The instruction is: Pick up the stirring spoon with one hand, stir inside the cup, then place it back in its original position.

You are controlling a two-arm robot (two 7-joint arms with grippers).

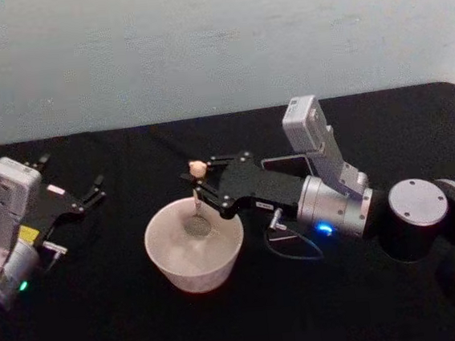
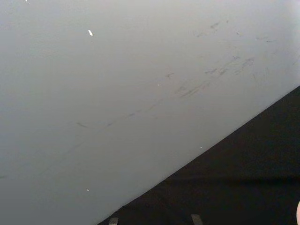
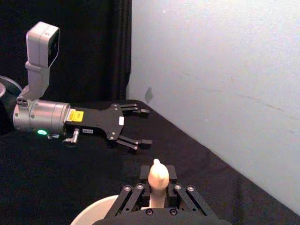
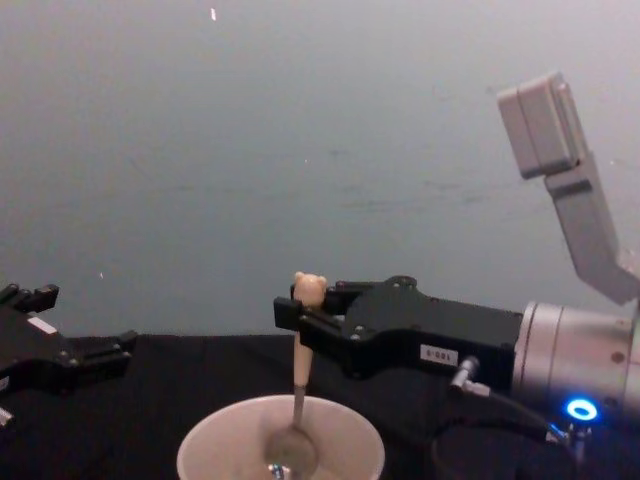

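The cream-white cup (image 1: pixel 174 248) stands on the black table in front of me. The stirring spoon (image 1: pixel 197 206) stands upright in it, bear head (image 4: pixel 309 287) up and bowl low inside the cup (image 4: pixel 215 450). My right gripper (image 1: pixel 199 186) reaches in from the right above the rim, shut on the beige handle just under the bear head. In the right wrist view the handle (image 3: pixel 157 177) sits between the right gripper's (image 3: pixel 158 183) fingers. My left gripper (image 1: pixel 96 191) hangs open at the left, apart from the cup, and shows as well in the right wrist view (image 3: pixel 146 126).
A dark square-sided holder (image 1: pixel 285 165) sits behind the right gripper. A thin cable (image 1: pixel 293 253) loops under the right wrist. A pale wall (image 2: pixel 117 84) bounds the table's far edge. Bare black cloth lies between the cup and the left arm.
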